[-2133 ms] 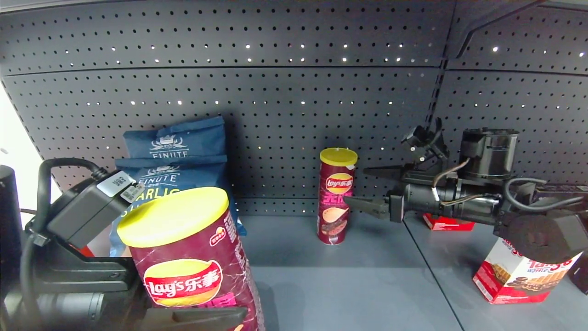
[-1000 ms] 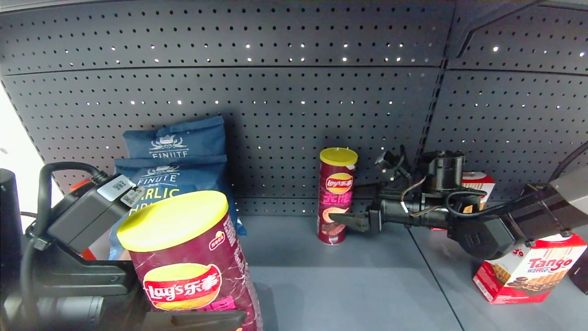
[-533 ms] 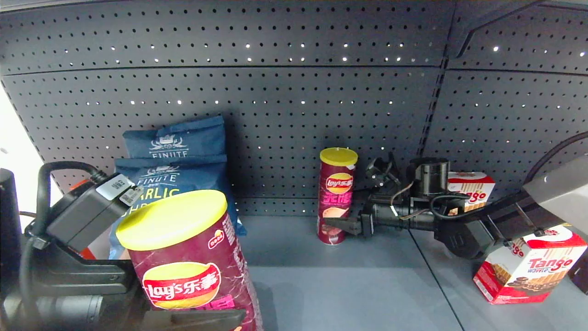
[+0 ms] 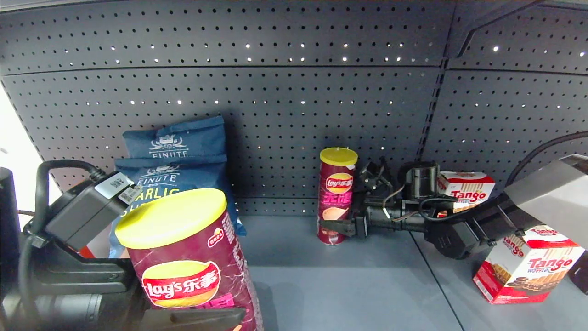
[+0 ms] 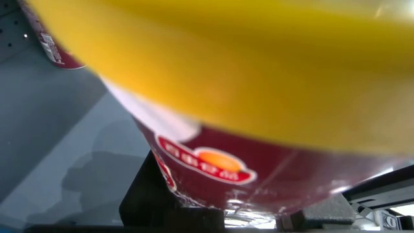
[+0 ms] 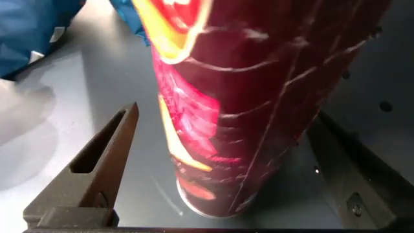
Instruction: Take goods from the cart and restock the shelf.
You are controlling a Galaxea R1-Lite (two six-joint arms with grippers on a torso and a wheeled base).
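**restock_a:** Maroon tube, yellow lid: that's the standing can (image 4: 337,195), mid-frame in our head view, upright on the shelf (image 4: 330,285) and close to the pegboard (image 4: 275,105). Our right gripper (image 4: 333,221) has its fingers spread on either side of the can's lower half. The wrist view shows a gap on both sides, so nothing is pinched.

**restock_b:** And our left gripper (image 4: 206,308) is clamped on the held can (image 4: 183,257), tilted and off the shelf at lower left of the frame.

**restock_a:** Our worry is the right one. If one finger touches first, we reckon a tall narrow can topples or skids into the pegboard.

**restock_b:** Same for ours. The held can leans, so if we set it down crooked it could roll.

**restock_a:** What's in the way? The blue bags (image 4: 177,156) stand behind the held can at left. Our right arm stretches across in front of the rear one of the wafer boxes (image 4: 528,271) at right.

**restock_b:** The bare shelf between the bags and the standing can looks like our best spot.
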